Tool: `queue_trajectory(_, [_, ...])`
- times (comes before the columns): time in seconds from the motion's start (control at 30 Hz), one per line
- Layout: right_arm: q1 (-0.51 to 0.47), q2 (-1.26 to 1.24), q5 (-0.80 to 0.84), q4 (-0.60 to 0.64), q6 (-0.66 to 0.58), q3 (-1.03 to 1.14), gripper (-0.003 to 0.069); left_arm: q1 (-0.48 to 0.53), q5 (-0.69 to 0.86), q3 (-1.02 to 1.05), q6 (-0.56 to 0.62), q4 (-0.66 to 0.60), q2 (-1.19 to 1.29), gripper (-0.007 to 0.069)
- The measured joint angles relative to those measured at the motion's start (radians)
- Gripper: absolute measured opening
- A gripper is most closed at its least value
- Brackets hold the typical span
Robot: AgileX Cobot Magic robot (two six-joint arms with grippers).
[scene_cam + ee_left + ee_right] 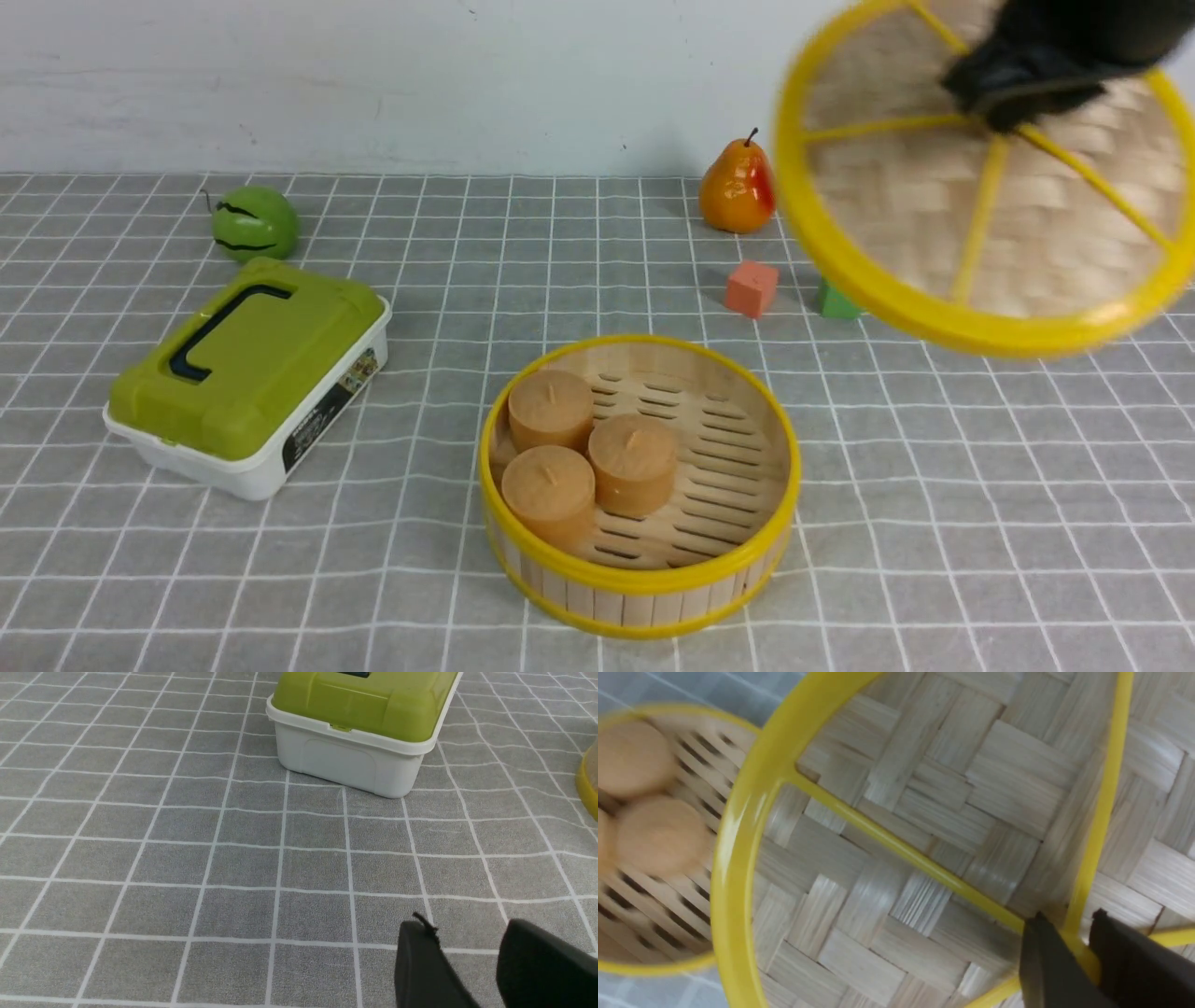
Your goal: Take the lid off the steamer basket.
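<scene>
The lid (980, 187), a woven bamboo disc with yellow rim and spokes, hangs tilted in the air at the upper right, clear of the steamer basket (640, 579). My right gripper (1013, 93) is shut on the lid's centre knob; in the right wrist view the gripper (1073, 945) pinches the yellow hub of the lid (924, 826). The basket stands open at the front centre with three tan cylinders (588, 453) inside; it also shows in the right wrist view (658, 966). My left gripper (467, 938) is open and empty above the cloth.
A white box with an olive-green lid (247, 373) stands at the left and shows in the left wrist view (359, 723). A green melon-like fruit (254, 222), a pear (738, 187), a red cube (752, 288) and a green cube (836, 301) lie further back.
</scene>
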Motion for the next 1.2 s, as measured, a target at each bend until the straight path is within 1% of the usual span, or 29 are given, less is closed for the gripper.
queue_trajectory(0.03, [-0.013,-0.002,0.000,0.000,0.000,0.010,0.0078,0.000,0.000,0.000,0.000,0.000,0.000,0.0239])
queue_trajectory(0.07, [-0.063,-0.010,0.000,0.001,0.001,0.104,0.0078,0.000,0.000,0.000,0.000,0.000,0.000,0.0239])
queue_trajectory(0.13, [-0.129,-0.002,-0.032,0.018,0.001,0.224,0.0078,0.000,0.000,0.000,0.000,0.000,0.000,0.0239])
queue_trajectory(0.17, [-0.134,0.000,-0.037,0.018,0.001,0.235,0.0078,0.000,0.000,0.000,0.000,0.000,0.000,0.0239])
queue_trajectory(0.23, [-0.169,0.017,-0.096,0.042,0.001,0.316,0.0078,0.000,0.000,0.000,0.000,0.000,0.000,0.0239])
queue_trajectory(0.27, [-0.194,0.038,-0.175,0.065,0.001,0.375,0.0078,0.000,0.000,0.000,0.000,0.000,0.000,0.0239])
queue_trajectory(0.3, [-0.200,0.045,-0.195,0.072,0.001,0.389,0.0078,0.000,0.000,0.000,0.000,0.000,0.000,0.0239])
queue_trajectory(0.37, [-0.223,0.099,-0.299,0.125,0.001,0.459,0.0078,0.000,0.000,0.000,0.000,0.000,0.000,0.0239])
queue_trajectory(0.47, [-0.226,0.163,-0.369,0.167,0.001,0.476,0.0078,0.000,0.000,0.000,0.000,0.000,0.000,0.0239])
queue_trajectory(0.63, [-0.228,0.238,-0.463,0.184,0.001,0.476,0.0084,0.000,0.000,0.000,0.000,0.000,0.000,0.0239])
queue_trajectory(0.7, [-0.228,0.250,-0.468,0.184,0.001,0.476,0.0095,0.000,0.000,0.000,0.000,0.000,0.000,0.0239])
queue_trajectory(0.8, [-0.228,0.281,-0.470,0.185,0.001,0.476,0.0182,0.000,0.000,0.000,0.000,0.000,0.000,0.0239])
queue_trajectory(0.9, [-0.228,0.272,-0.442,0.192,0.001,0.475,0.0324,0.000,0.000,0.000,0.000,0.000,0.000,0.0239])
queue_trajectory(0.93, [-0.228,0.262,-0.431,0.193,-0.005,0.475,0.0349,0.000,0.000,0.000,0.000,0.000,0.000,0.0239])
queue_trajectory(0.97, [-0.228,0.236,-0.406,0.204,-0.023,0.475,0.0401,0.000,0.000,0.000,0.000,0.000,0.000,0.0239])
queue_trajectory(1.07, [-0.228,0.108,-0.368,0.253,-0.077,0.475,0.0471,0.000,0.000,0.000,0.000,0.000,0.000,0.0239])
queue_trajectory(1.17, [-0.228,0.003,-0.360,0.290,-0.098,0.475,0.0488,0.000,0.000,0.000,0.000,0.000,0.000,0.0239])
queue_trajectory(1.2, [-0.228,-0.110,-0.351,0.318,-0.104,0.478,0.0490,0.000,0.000,0.000,0.000,0.000,0.000,0.0239])
